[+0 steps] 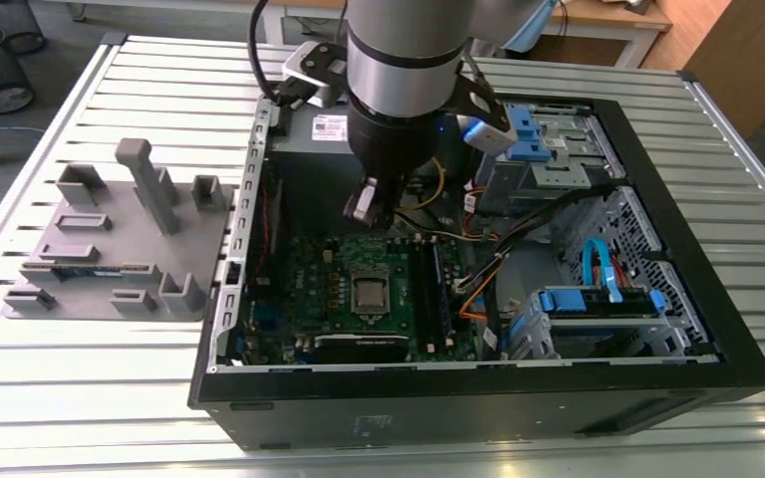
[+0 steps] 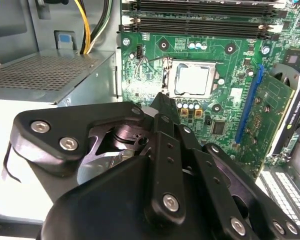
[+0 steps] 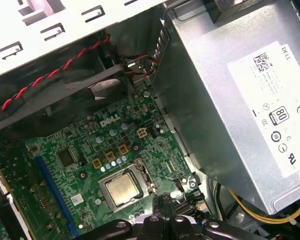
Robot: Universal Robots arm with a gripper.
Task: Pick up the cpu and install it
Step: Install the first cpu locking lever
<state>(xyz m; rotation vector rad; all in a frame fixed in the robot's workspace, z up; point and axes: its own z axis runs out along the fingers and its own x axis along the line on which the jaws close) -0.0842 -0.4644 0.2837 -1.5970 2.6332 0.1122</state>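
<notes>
since the cpu (image 2: 193,80) already sits flat in its socket (image 2: 169,80) on the motherboard (image 2: 240,75), the gripper (image 2: 162,106) hovers beside that socket, fingers (image 2: 166,122) together and empty.

Open black computer case (image 1: 489,413) lies on the slatted metal table (image 1: 91,398), green motherboard (image 3: 90,150) exposed beside the grey power supply (image 3: 230,100); a grey moulded holder (image 1: 117,249) sits at the exterior view's left, just beside the case
</notes>
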